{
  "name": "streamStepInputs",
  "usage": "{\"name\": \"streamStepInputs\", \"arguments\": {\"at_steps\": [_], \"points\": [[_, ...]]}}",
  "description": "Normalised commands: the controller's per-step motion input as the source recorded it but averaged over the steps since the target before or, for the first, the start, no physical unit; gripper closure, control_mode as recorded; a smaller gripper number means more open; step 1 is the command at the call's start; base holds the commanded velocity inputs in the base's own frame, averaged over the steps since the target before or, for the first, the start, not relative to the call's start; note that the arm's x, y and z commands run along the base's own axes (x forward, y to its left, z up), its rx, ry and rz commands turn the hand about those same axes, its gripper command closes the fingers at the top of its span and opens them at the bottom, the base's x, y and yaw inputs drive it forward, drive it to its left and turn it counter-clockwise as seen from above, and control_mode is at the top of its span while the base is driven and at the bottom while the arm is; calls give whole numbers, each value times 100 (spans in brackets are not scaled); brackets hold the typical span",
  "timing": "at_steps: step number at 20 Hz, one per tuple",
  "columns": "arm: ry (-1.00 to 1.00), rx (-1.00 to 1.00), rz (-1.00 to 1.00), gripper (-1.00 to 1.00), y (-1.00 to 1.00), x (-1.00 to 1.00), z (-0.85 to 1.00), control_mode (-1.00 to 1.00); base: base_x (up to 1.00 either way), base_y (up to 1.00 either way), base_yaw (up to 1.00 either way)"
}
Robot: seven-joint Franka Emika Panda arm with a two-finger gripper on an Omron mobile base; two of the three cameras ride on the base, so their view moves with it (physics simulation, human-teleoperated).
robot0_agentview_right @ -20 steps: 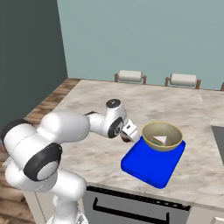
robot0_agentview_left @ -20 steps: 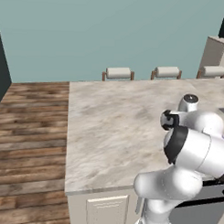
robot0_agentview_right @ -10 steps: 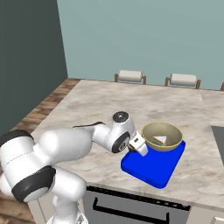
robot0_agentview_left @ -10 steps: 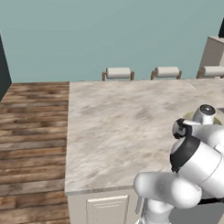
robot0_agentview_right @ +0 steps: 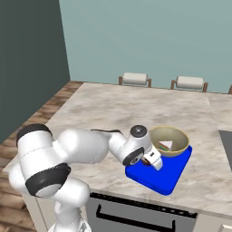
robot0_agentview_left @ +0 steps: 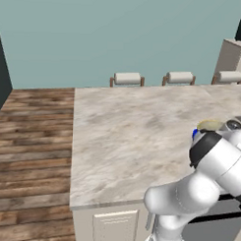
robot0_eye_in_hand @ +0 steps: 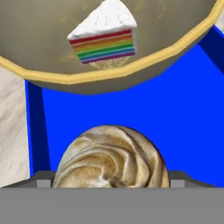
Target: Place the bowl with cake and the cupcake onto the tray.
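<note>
My gripper [robot0_agentview_right: 152, 160] hangs low over the near-left part of the blue tray [robot0_agentview_right: 161, 176], shut on the cupcake [robot0_agentview_right: 146, 160]. In the hand view the cupcake [robot0_eye_in_hand: 111, 157], with its swirled tan top, sits between my fingers above the tray's blue floor [robot0_eye_in_hand: 144, 109]. Just beyond it, the tan-yellow bowl [robot0_eye_in_hand: 87, 76] rests on the tray and holds a white wedge of cake [robot0_eye_in_hand: 105, 37] with rainbow layers. The bowl [robot0_agentview_right: 168, 139] stands on the tray's far half. The left base view catches the bowl's rim [robot0_agentview_left: 209, 125] and a sliver of tray [robot0_agentview_left: 195, 133] behind my arm.
The marble counter [robot0_agentview_right: 99, 113] spreads out to the left and behind the tray. A dark cooktop [robot0_agentview_right: 226, 138] lies at the right edge. Several stools [robot0_agentview_right: 135, 78] line the far side. The tray's near corner is close to the counter's front edge.
My arm has swung to the right across the counter, bringing the cupcake from beside the tray's left edge to above the tray, near the bowl. Bowl and tray have stayed put.
</note>
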Motion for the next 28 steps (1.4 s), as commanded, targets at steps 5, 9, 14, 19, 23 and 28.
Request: {"name": "streamStepInputs", "arguments": {"at_steps": [5, 9, 14, 19, 23, 28], "points": [[0, 4, 1, -100, -7, 0, -12, -100, 0, 0, 0], [0, 0, 0, -100, -1, 0, 0, -100, 0, 0, 0], [1, 0, -1, -100, 0, 1, 10, -100, 0, 0, 0], [1, 0, -2, -100, 0, 0, 13, -100, 0, 0, 0], [1, 1, -1, -100, -6, -12, 31, -100, 0, 0, 0], [0, 6, 0, -100, -31, -62, 70, -100, 0, 0, 0]]}}
